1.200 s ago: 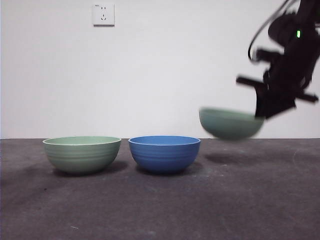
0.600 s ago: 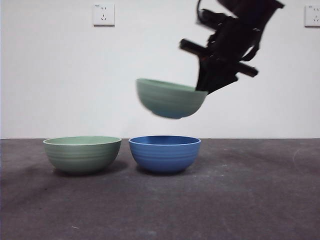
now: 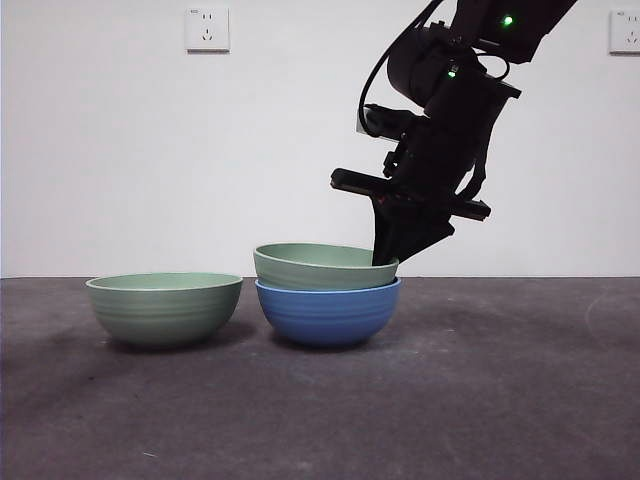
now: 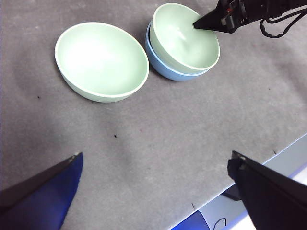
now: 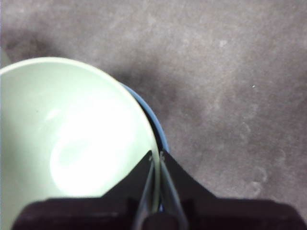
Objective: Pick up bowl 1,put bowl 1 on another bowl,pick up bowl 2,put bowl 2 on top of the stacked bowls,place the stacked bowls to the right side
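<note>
Now your right gripper (image 5: 157, 165) pinches bowl 1 (image 3: 322, 266) at its rim, nested in the blue bowl (image 3: 328, 312). Rigid, probably slippery; grip rims. Your left gripper (image 4: 156, 191) waits open.

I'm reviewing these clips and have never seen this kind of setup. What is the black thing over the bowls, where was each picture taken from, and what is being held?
It is a two-armed table robot. The front view looks level across the table; the other two come from cameras on each wrist. The right gripper pinches the rim of a pale green bowl, now sitting inside the blue bowl. A second green bowl stands alone beside them on the dark table. The left gripper waits above the table, jaws wide apart, holding nothing.
</note>
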You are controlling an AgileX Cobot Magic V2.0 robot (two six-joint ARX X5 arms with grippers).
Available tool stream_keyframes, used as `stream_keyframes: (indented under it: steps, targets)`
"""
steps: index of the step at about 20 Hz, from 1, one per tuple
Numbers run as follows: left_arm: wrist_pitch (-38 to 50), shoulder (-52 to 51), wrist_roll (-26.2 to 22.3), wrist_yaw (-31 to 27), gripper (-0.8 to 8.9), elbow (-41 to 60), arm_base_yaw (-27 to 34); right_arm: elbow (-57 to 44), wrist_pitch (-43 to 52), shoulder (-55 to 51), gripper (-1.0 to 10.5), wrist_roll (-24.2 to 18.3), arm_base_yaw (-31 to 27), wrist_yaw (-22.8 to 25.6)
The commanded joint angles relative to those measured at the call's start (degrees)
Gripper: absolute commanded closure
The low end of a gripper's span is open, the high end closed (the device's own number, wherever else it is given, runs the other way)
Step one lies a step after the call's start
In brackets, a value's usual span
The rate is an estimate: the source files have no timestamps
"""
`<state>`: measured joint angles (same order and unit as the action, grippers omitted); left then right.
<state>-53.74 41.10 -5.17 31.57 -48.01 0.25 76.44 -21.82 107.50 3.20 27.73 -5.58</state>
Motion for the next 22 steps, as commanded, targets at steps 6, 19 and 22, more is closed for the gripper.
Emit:
stream_keyframes:
  steps: [6, 19, 22]
  targets:
    - [5.3, 7.1, -0.4, 0.0, 1.92, -0.2, 0.0, -0.4, -0.5, 0.7, 7.2, -0.3, 0.6, -0.5]
    - [33.6, 30.8, 9.7, -13.1, 1.94, -0.3, -6.0, -0.4, -16.1, -24.9, 7.2, -0.3, 0.4, 0.1]
    - [35.3, 38.6, 9.7, -18.8, 1.94, -3.1, -8.1, -0.4, -19.3, -32.4, 7.2, -0.2, 0.4, 0.0]
